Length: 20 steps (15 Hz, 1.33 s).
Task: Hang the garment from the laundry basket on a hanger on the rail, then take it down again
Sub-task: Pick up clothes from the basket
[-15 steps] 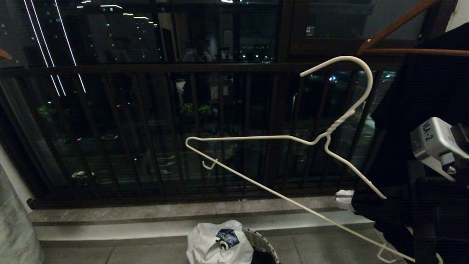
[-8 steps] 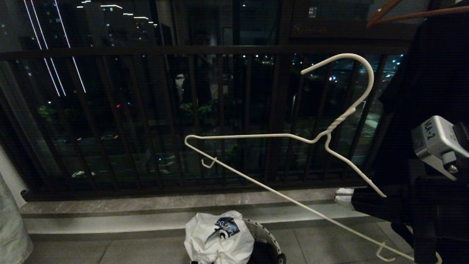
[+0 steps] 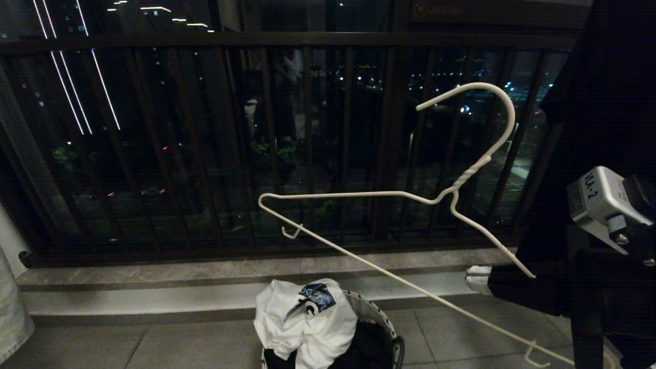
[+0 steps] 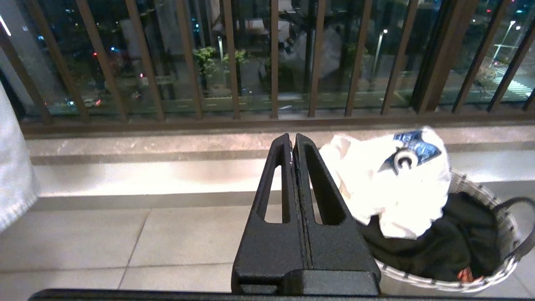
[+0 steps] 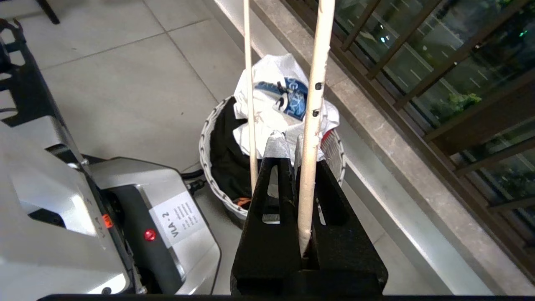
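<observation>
The white garment (image 3: 307,328) with its blue graphic lies heaped on top of the round woven laundry basket (image 3: 382,320) on the tiled floor. My right gripper (image 5: 288,144) is shut on the thin white wire hanger (image 3: 359,195), one wire of which runs between its fingers (image 5: 317,83). It holds the hanger tilted in the air above and to the right of the basket, hook uppermost. My left gripper (image 4: 292,140) is shut and empty, low beside the basket (image 4: 459,179) and the garment (image 4: 397,192). The rail is out of view.
A dark balcony railing (image 3: 307,38) stands behind a stone step (image 3: 205,266). A black garment (image 3: 610,102) hangs at the right edge. Dark clothes (image 4: 451,242) fill the basket under the white garment. A pale cloth (image 3: 7,312) hangs at the far left. My own base (image 5: 62,209) stands beside the basket.
The whole head view has tipped downward: railing and step sit higher in the picture and more of the basket shows. The hanger stays in my right gripper.
</observation>
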{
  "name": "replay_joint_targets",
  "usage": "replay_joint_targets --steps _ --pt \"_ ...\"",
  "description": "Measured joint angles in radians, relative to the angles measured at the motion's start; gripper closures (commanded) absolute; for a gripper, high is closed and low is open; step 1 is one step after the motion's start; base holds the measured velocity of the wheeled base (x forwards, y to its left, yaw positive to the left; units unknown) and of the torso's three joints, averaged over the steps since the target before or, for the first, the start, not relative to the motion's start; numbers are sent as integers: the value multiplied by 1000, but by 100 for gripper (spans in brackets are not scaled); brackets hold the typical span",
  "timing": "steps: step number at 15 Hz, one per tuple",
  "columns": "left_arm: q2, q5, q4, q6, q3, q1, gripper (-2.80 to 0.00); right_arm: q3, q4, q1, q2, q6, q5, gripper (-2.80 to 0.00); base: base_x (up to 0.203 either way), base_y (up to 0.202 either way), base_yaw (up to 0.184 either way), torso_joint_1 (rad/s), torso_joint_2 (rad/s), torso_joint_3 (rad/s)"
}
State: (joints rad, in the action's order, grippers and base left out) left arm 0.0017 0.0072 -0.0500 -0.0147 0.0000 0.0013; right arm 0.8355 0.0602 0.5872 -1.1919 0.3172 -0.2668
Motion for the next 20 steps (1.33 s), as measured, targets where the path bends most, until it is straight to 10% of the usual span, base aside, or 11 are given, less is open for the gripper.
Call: replay_joint_targets --steps 20 --pt "0 0 0 0 0 0 0 -50 -65 -20 10 -18 31 0 0 0 0 -7 62 47"
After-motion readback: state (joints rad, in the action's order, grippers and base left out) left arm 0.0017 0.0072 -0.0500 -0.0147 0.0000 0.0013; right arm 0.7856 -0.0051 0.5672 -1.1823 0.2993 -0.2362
